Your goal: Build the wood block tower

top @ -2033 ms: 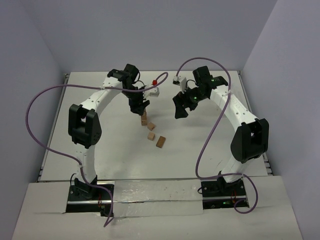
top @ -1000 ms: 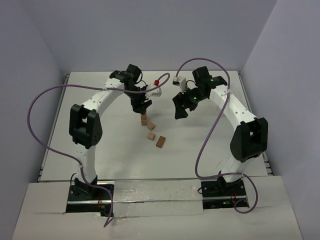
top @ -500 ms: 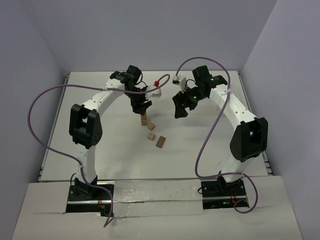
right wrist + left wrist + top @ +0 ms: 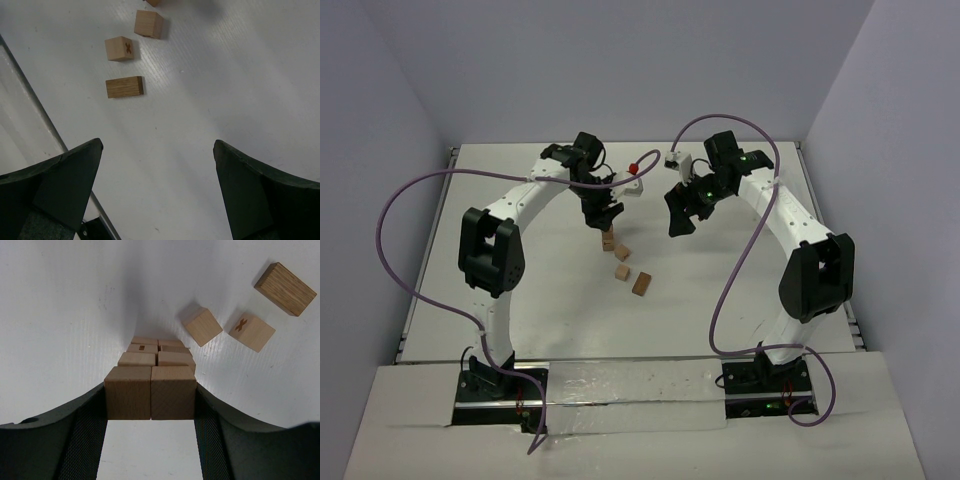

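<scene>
The tower (image 4: 608,240) of light wood blocks stands at the table's middle, under my left gripper (image 4: 602,216). In the left wrist view my left gripper (image 4: 150,394) is shut on two wood blocks (image 4: 128,392) side by side at the top of the tower (image 4: 155,354), which shows two blocks wide with several layers below. I cannot tell whether the held pair rests on the layer beneath. Three loose blocks (image 4: 624,252) (image 4: 621,271) (image 4: 641,283) lie just in front. My right gripper (image 4: 678,224) is open and empty above bare table (image 4: 157,145).
The loose blocks also show in the left wrist view (image 4: 202,326) (image 4: 251,331) (image 4: 285,282) and in the right wrist view (image 4: 148,23) (image 4: 119,48) (image 4: 124,86). The table's metal edge rail (image 4: 50,125) runs at the left of the right wrist view. Purple cables (image 4: 390,210) loop beside both arms.
Almost nothing. Both grippers have shifted very slightly and the left stays shut over the tower. The blocks have not moved.
</scene>
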